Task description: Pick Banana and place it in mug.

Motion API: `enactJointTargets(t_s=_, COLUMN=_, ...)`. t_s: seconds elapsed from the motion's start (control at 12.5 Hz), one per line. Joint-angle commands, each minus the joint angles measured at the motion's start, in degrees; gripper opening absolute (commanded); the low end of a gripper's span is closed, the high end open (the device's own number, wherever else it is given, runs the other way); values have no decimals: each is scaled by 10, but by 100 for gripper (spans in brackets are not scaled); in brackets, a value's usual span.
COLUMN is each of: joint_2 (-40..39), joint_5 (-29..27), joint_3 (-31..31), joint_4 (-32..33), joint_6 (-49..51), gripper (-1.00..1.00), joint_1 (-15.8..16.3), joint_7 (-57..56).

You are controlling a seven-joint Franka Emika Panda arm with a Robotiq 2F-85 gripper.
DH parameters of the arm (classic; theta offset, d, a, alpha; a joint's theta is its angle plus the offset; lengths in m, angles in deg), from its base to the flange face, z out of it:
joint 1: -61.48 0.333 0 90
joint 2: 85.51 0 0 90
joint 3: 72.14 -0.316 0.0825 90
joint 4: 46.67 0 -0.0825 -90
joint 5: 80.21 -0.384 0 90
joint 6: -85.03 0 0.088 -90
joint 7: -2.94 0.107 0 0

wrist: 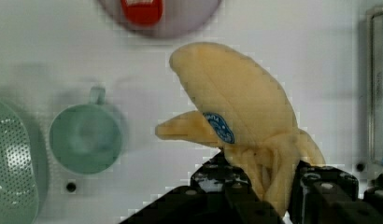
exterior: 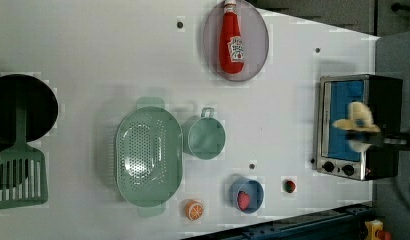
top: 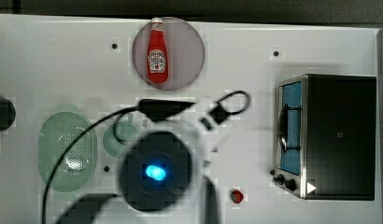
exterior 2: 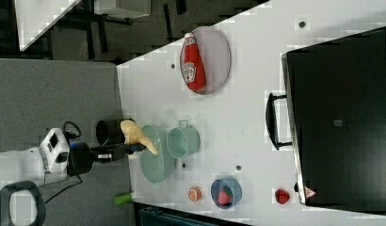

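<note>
The banana (wrist: 236, 107) is pale yellow with a blue sticker, and my gripper (wrist: 276, 183) is shut on its stem end. It hangs high above the white table. In the left view the banana (exterior: 357, 125) shows in front of the toaster oven, with the gripper (exterior: 374, 140) just beside it. The right view has the banana (exterior 2: 137, 134) and gripper (exterior 2: 133, 149) over the green basket's edge. The mint-green mug (exterior: 205, 137) stands upright and empty beside the basket, handle toward the ketchup plate; the mug (wrist: 84, 144) lies off to one side of the banana. My arm covers part of the mug (top: 116, 136).
A perforated green basket (exterior: 149, 155) sits against the mug. A ketchup bottle (exterior: 231, 40) lies on a grey plate (exterior: 258, 47). A toaster oven (top: 339, 135), blue bowl (exterior: 257, 196), orange slice (exterior: 194, 209), red fruit (exterior: 289, 186), black pan (exterior: 40, 102) and green spatula (exterior: 18, 175) are around.
</note>
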Motion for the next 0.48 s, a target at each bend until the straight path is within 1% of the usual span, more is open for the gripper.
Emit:
enactJointTargets(t_s=0.08, joint_2=-25, joint_5=-81, joint_3=-96, joint_4=36, joint_6=-6, gripper=-46, joint_1=33, joint_7=194)
enactJointTargets(t_s=0.16, joint_2=-25, joint_5=-104, joint_3=-117, joint_4=46, joint_6=-16, gripper=-46, joint_1=34, joint_7=239)
enactJointTargets(t_s=0.24, joint_2=-25, joint_5=-112, joint_3=-135, joint_4=59, joint_6=-37, gripper=-46, joint_1=34, joint_7=275)
enactJointTargets(t_s=0.48, joint_2=-44, joint_5=-112, joint_3=-175, joint_4=111, joint_6=-148, gripper=-46, joint_1=34, joint_7=355)
